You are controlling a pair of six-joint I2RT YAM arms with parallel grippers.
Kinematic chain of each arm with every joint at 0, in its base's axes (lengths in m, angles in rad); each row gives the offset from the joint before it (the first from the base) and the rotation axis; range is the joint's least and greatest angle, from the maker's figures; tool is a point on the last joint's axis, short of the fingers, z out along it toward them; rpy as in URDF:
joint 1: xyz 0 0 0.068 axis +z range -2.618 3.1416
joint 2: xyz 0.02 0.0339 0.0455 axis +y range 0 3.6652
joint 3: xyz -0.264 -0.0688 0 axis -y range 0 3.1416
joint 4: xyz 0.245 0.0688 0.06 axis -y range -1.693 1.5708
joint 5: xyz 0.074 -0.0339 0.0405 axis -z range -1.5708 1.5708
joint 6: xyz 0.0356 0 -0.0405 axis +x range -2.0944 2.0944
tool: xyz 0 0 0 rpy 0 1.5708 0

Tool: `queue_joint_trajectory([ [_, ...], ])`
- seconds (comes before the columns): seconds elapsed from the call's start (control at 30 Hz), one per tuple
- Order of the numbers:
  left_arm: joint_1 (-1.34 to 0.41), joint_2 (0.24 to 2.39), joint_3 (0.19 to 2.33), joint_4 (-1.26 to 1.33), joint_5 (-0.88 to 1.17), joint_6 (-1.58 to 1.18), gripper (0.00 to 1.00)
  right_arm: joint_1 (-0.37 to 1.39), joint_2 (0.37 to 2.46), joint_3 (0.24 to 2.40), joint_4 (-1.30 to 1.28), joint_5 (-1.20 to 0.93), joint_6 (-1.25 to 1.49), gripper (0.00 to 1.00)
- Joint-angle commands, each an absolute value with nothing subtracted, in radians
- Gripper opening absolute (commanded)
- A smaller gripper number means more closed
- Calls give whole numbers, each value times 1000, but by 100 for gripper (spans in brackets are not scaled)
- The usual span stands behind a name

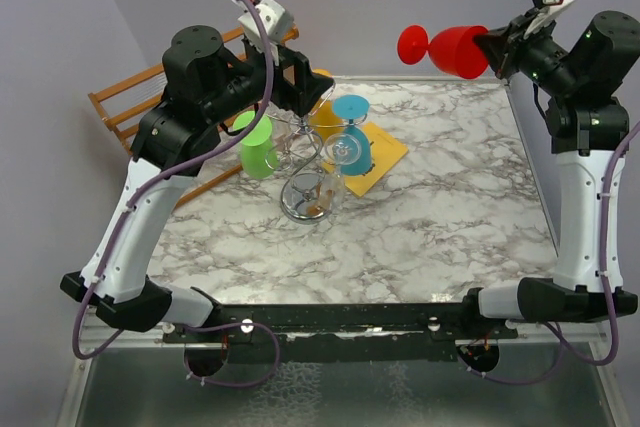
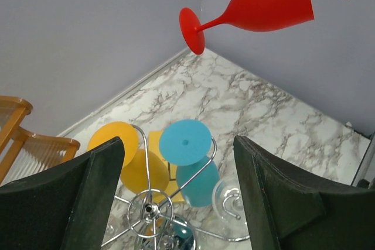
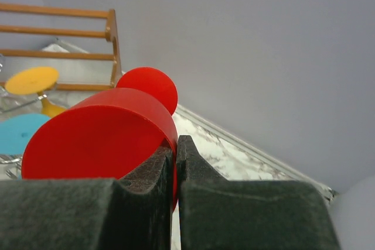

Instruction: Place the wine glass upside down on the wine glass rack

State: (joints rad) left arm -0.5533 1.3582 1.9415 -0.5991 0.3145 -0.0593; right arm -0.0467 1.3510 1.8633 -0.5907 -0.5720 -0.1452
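The opaque red wine glass (image 1: 455, 49) lies on its side in the air over the table's (image 1: 450, 207) far edge near the right corner, foot pointing left, rim pinched by the right gripper (image 1: 492, 47). The chrome wire wine glass rack (image 1: 305, 192) stands upright on its round base slightly left of the table's middle.

No text, label, brand or number is readable anywhere. The red wine glass (image 1: 455, 49) is plain. The white camera housing (image 1: 268, 15) perhaps carries marks, too small to tell.
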Motion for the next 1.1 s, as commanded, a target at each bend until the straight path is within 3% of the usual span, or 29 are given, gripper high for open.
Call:
queue_joint_trajectory([
  [0.0, -550, 1383, 1996, -472, 276, -188, 77, -30, 1353, 1882, -401, -685, 45, 1],
  [0.63, -559, 1528, 1985, -330, 399, -452, 76, -5, 1287, 1810, -259, -899, 260, 1],
  [1.07, -601, 1603, 2010, -316, 393, -455, 50, -3, 1270, 1758, -253, -913, 229, 1],
])
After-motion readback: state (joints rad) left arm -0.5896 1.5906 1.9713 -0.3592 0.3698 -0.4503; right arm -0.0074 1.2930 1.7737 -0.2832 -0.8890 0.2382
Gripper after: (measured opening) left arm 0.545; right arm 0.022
